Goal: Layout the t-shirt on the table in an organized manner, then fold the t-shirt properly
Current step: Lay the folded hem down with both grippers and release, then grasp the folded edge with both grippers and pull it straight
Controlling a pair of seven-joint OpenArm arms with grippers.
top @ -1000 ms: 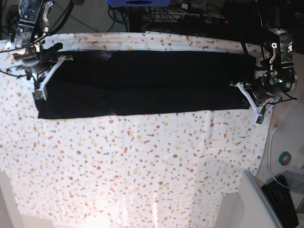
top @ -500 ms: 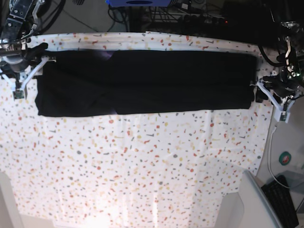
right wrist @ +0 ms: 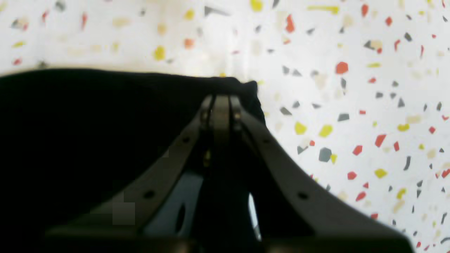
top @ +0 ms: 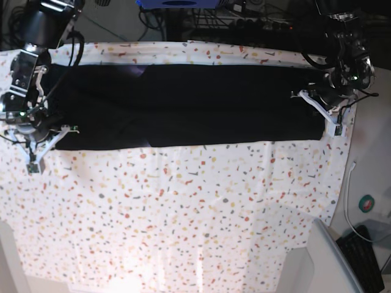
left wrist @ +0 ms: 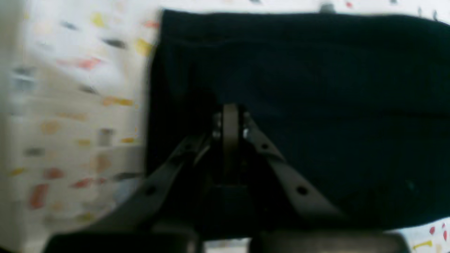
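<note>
The t-shirt (top: 189, 107) lies as a long black band across the far part of the desk (top: 183, 213), stretching almost from one side edge to the other. The left hand (left wrist: 230, 116) sits over one short end of the band, its two fingers pressed together with the dark fabric under and around the tips; the view is blurred, so whether cloth is pinched between them cannot be told. In the base view this hand (top: 333, 122) is at the band's right end. The right hand (right wrist: 220, 105) has its fingers closed at the near corner of the opposite end, right at the fabric's edge, speckled cloth beside it; in the base view it (top: 36, 149) is at the band's lower left corner.
</note>
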